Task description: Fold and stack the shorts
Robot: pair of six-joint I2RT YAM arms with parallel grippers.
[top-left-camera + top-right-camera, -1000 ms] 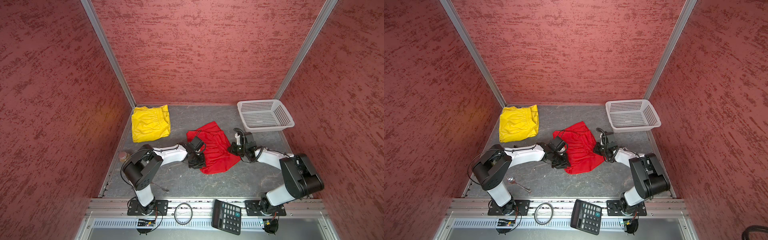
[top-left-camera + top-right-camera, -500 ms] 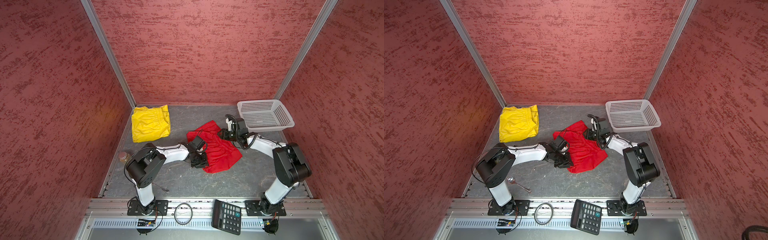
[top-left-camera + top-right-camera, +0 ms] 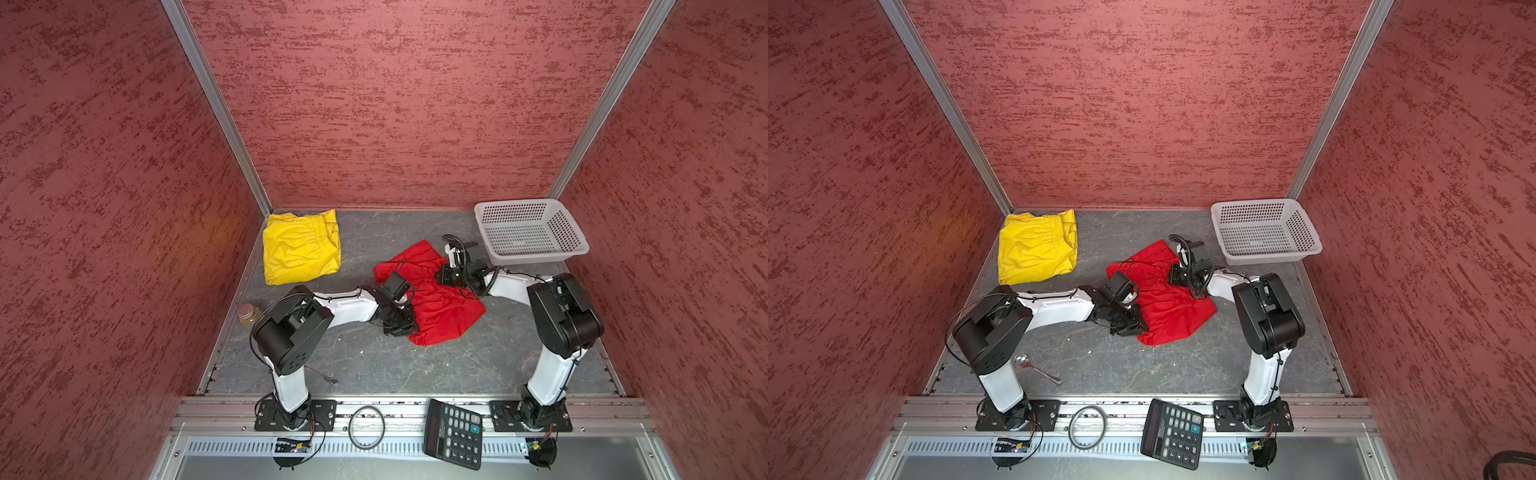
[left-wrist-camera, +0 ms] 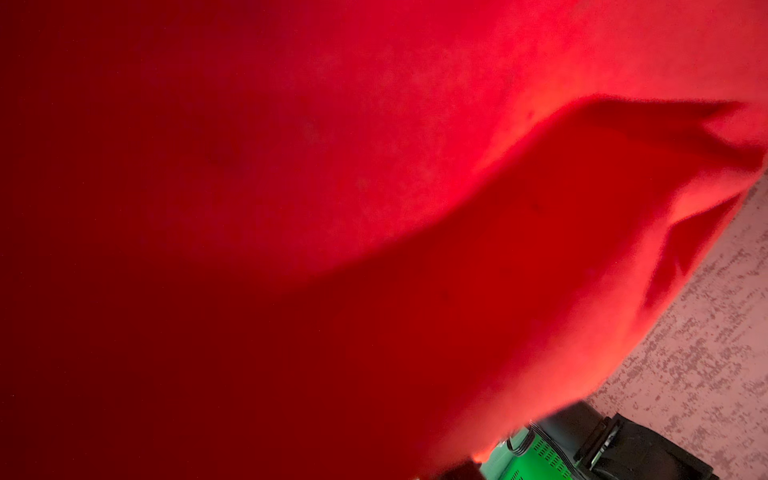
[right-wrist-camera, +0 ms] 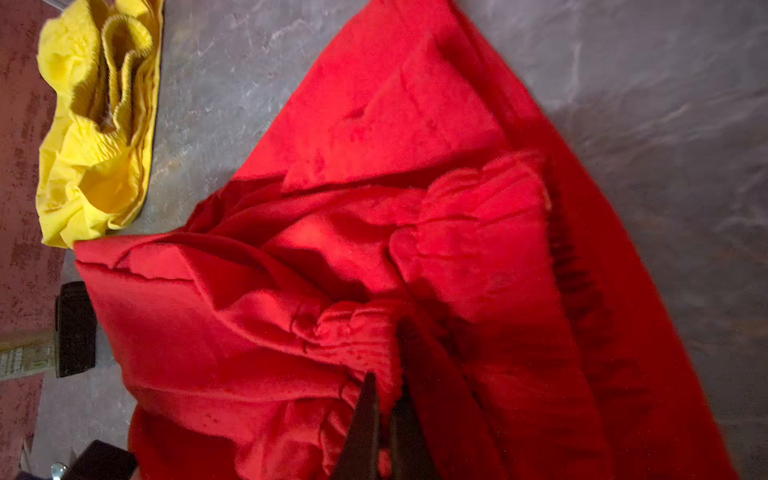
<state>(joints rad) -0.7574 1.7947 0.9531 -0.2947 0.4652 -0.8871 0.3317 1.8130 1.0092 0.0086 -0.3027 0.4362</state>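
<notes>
Rumpled red shorts (image 3: pixel 440 307) lie mid bench (image 3: pixel 415 365), yellow pair (image 3: pixel 301 247) far-left corner; right claw (image 5: pixel 388 374) pinched tight on the red waistband (image 5: pixel 357 332), left claw (image 3: pixel 401 326) cloth-smothered, grip unclear: thin pinch may slip, bunching the fold.

Places counted from red shorts (image 3: pixel 444 311). 6 o'clock: bare floor (image 3: pixel 415 361), wide room. 12 o'clock: bare floor, room too. 2 o'clock: way blocked by basket (image 3: pixel 536 257). 10 o'clock: yellow shorts (image 3: pixel 299 249), set apart by bare gap. 9 and 3 o'clock: sides taken by left arm (image 3: pixel 349 305), right arm (image 3: pixel 513 286). 8 o'clock: jar (image 3: pixel 248 312), spoon (image 3: pixel 1022 360), well apart.
</notes>
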